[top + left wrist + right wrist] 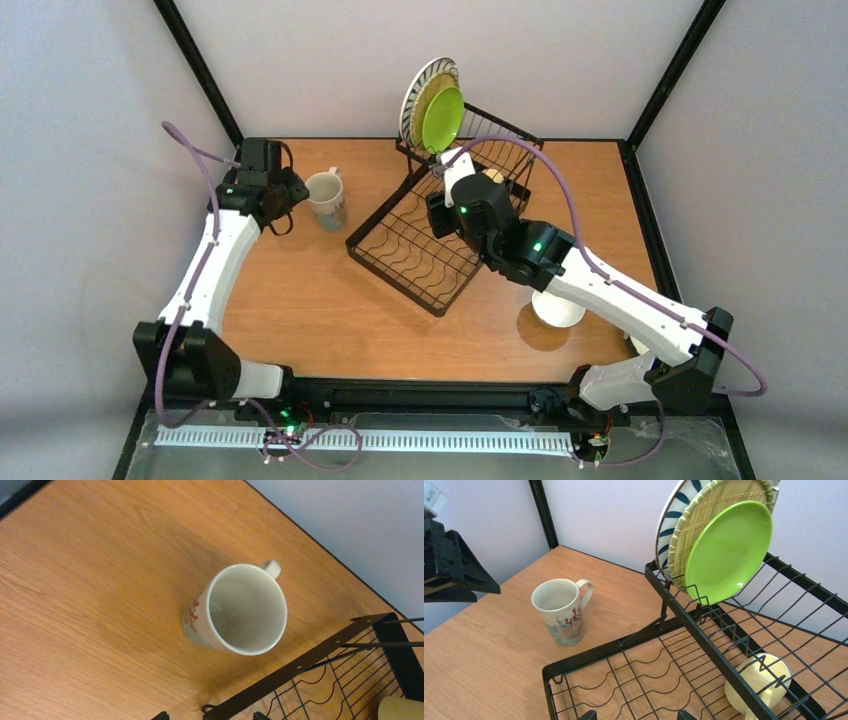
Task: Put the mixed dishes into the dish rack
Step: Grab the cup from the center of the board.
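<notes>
Though upright, pale mug [235,610] ahead of left jaws, apart.

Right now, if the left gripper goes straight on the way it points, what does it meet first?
Most likely the mug, standing upright on the table just ahead of the open left gripper. The dish rack's corner lies close beside that line; depth is hard to judge.

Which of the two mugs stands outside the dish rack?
The flower-patterned mug, upright on the table beside the dish rack; the plain yellowish mug sits inside it.
</notes>
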Available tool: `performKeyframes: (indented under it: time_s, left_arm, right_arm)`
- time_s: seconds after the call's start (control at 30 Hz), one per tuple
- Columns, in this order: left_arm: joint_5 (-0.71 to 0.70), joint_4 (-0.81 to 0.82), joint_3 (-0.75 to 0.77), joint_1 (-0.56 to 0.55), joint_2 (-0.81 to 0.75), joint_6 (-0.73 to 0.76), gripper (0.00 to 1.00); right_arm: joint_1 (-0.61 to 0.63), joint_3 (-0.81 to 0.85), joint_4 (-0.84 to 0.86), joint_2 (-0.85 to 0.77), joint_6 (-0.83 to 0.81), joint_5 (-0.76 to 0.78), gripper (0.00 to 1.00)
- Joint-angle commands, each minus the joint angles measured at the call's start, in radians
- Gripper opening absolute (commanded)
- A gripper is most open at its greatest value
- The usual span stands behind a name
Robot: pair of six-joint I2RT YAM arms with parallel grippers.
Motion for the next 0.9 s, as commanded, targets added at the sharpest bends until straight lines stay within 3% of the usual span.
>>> performKeyframes:
  time_s: [0.0,0.33,0.87]
  left_arm:
    - [0.171,0.011,0.074,0.04,0.087,0.055,0.94]
    - [0.222,0.015,0.156,0.049,0.264,0.05,0.93]
    - [0.215,0.018,0.166,0.083,0.376,0.046,0.93]
  right_arm:
    - [-0.023,-0.011,0.014,-0.012,0.028,0.019,0.93]
    - [-0.035,-0.041,0.023,-0.047,0.025,0.006,0.93]
    - [-0.038,-0.085,0.028,-0.083,0.021,-0.017,0.93]
